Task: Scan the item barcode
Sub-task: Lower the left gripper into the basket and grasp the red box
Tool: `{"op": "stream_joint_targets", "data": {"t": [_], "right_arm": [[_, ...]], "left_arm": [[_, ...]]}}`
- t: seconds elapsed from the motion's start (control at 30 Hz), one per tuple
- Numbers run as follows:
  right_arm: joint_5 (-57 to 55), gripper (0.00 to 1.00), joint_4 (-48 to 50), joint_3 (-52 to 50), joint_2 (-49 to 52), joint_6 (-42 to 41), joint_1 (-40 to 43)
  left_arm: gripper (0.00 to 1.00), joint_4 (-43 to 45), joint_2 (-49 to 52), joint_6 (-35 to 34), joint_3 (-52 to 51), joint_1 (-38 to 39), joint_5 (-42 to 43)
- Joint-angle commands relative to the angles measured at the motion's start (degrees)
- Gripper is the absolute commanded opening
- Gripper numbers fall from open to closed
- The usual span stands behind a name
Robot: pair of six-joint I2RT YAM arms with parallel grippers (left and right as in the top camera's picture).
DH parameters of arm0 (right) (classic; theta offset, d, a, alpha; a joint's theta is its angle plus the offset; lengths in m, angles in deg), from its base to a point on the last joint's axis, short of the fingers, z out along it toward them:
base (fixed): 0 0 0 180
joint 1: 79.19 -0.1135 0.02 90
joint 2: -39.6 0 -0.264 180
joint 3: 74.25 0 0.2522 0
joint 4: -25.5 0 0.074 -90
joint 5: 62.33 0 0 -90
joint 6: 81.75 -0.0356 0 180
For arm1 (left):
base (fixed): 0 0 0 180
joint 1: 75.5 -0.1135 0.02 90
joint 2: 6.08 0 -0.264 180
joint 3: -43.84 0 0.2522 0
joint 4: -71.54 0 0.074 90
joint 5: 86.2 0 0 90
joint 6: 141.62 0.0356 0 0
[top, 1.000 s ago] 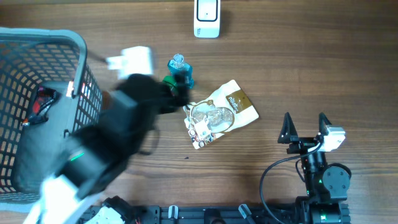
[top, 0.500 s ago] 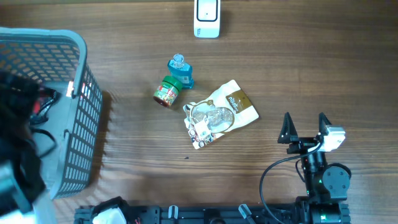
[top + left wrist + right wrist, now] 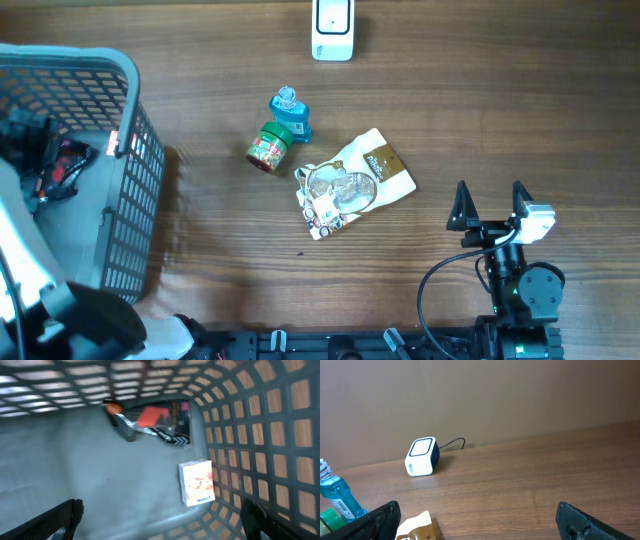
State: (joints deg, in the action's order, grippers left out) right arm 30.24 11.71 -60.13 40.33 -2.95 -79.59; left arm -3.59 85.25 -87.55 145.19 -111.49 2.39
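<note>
My left gripper [image 3: 162, 527] is open and hangs well above the floor of the grey basket [image 3: 128, 120]; in the overhead view this gripper [image 3: 32, 155] is a dark shape at the far left. Below it lie a small white and orange box [image 3: 196, 482] against the mesh wall and a red and black packaged item [image 3: 150, 422] farther in. The white barcode scanner [image 3: 333, 30] stands at the table's far edge, also visible as a scanner [image 3: 422, 456] from the right wrist. My right gripper [image 3: 490, 205] rests open and empty at the front right.
On the table between basket and right arm lie a blue bottle [image 3: 290, 112], a green jar [image 3: 268, 148] on its side and a tan pouch [image 3: 355, 185]. The basket's mesh walls [image 3: 260, 435] close in below the left gripper.
My left arm has swung left from over the jar and bottle to the basket. The right arm and the table items have not moved.
</note>
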Motion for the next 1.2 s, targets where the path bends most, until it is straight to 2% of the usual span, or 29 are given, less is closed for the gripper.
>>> {"op": "stream_joint_targets", "data": {"t": [0.0,0.2,0.53,1.17], "right_arm": [[0.5,1.0,0.2,-0.1,-0.3,0.7,-0.3],[0.5,1.0,0.2,-0.1,-0.3,0.7,-0.3],[0.5,1.0,0.2,-0.1,-0.3,0.7,-0.3],[0.5,1.0,0.2,-0.1,-0.3,0.7,-0.3]], "left_arm": [[1.0,2.9,4.2,0.0,-2.5,3.0,2.0],[1.0,9.4,8.8,1.1,-7.1,6.3,0.0],[1.0,19.9,12.5,0.5,-15.9,6.3,1.0],[1.0,26.0,13.5,-0.6,-16.4,8.7,2.3]]}}
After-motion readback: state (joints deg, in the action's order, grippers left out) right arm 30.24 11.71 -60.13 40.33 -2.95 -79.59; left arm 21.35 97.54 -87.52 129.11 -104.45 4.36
